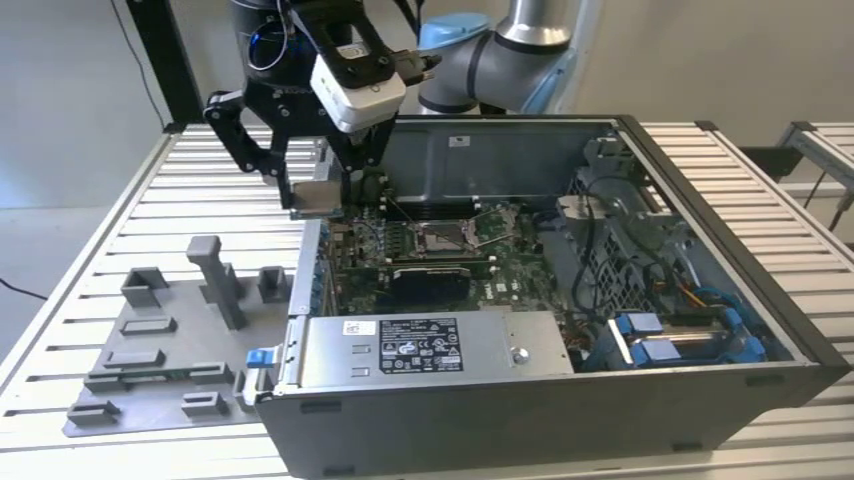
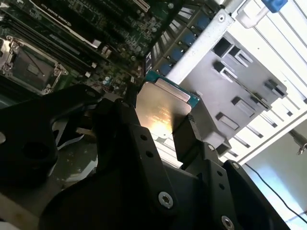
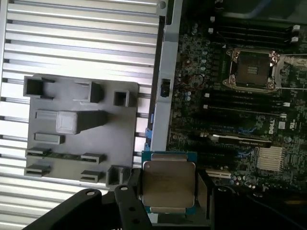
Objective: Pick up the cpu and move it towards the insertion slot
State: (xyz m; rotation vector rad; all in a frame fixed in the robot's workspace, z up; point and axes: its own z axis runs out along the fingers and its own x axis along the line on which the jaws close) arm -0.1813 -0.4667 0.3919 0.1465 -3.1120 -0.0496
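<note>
My gripper [image 1: 320, 197] is shut on the cpu [image 1: 316, 199], a flat square chip with a silver top, held in the air above the near wall of the open computer case on the exterior view's left. Both wrist views show the cpu [image 3: 168, 184] [image 2: 160, 111] clamped between the black fingers [image 3: 129, 191]. The insertion slot [image 1: 447, 236], a square metal-framed socket with thin wire levers, lies on the green motherboard inside the case, to the exterior view's right of the gripper and lower. It also appears in the first wrist view [image 3: 253, 69] and the second wrist view [image 2: 29, 67].
A grey plastic fixture [image 1: 167, 345] with pockets and an upright post sits on the slatted table at the exterior view's left. A silver white-labelled box [image 1: 427, 345] fills the case's front. Cables and blue connectors [image 1: 667, 335] crowd the case's right side.
</note>
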